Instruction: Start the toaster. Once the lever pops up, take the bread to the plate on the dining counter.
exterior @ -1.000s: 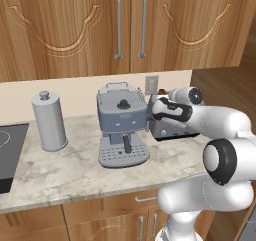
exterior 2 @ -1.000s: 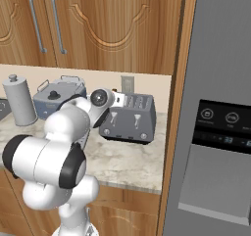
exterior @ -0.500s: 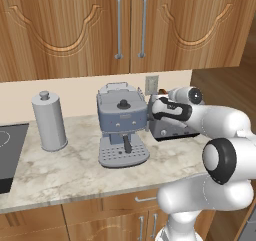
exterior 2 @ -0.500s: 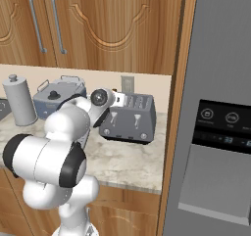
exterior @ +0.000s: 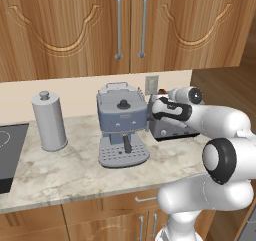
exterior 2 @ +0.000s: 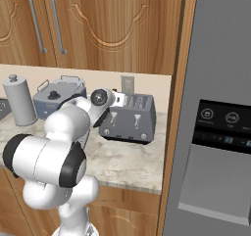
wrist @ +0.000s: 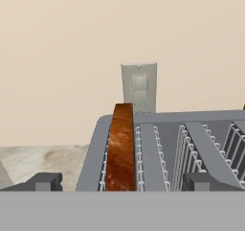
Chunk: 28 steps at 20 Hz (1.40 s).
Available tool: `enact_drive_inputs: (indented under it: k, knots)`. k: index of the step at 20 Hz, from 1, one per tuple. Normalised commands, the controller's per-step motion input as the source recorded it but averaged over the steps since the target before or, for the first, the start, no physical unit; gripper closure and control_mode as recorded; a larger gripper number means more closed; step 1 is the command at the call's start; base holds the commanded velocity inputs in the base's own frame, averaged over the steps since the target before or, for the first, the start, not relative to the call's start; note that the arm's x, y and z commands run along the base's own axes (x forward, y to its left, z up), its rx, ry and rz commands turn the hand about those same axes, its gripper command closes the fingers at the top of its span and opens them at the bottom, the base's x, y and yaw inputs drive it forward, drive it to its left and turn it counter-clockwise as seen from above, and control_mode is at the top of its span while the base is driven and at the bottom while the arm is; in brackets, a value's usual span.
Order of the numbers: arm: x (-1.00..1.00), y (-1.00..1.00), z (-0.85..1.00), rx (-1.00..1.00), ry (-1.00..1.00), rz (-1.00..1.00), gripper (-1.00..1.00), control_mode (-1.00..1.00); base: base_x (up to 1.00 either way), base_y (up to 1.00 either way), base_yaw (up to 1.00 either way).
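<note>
The toaster (exterior 2: 130, 116) is a dark-grey and silver box on the wall counter, to the right of the espresso machine. In the hand view I look along its slotted top (wrist: 162, 144) from just above. The bread (wrist: 119, 151), a brown slice, stands upright in the leftmost slot and sticks out above it. My gripper (wrist: 123, 182) is open; its two dark fingertips (wrist: 47, 181) stand wide apart on either side of the slice without touching it. In the left base view the hand (exterior: 167, 110) hovers over the toaster's left end. The plate and the dining counter are out of view.
A blue-grey espresso machine (exterior: 122, 125) stands close on the toaster's left. A silver canister (exterior: 49, 121) and a black cooktop (exterior: 6, 157) lie further left. A wall outlet (wrist: 139, 87) sits behind the toaster. A tall grey fridge (exterior 2: 218, 112) bounds the counter's right end; wooden cabinets hang overhead.
</note>
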Motion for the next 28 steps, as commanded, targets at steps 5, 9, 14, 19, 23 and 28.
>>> enact_drive_inputs:
  k: [5,9,14,19,23,28]
  knots:
    - [0.00,0.00,0.00,0.00,0.00,0.00,1.00,-1.00,0.00,0.00,0.00]
    - [0.00,0.00,0.00,0.00,0.00,0.00,1.00,-1.00,0.00,0.00,0.00]
    - [0.00,0.00,0.00,0.00,0.00,0.00,1.00,-1.00,0.00,0.00,0.00]
    - [0.00,0.00,0.00,0.00,0.00,0.00,1.00,-1.00,0.00,0.00,0.00]
    - [0.00,0.00,0.00,0.00,0.00,0.00,1.00,-1.00,0.00,0.00,0.00]
    - [0.00,0.00,0.00,0.00,0.00,0.00,1.00,-1.00,0.00,0.00,0.00]
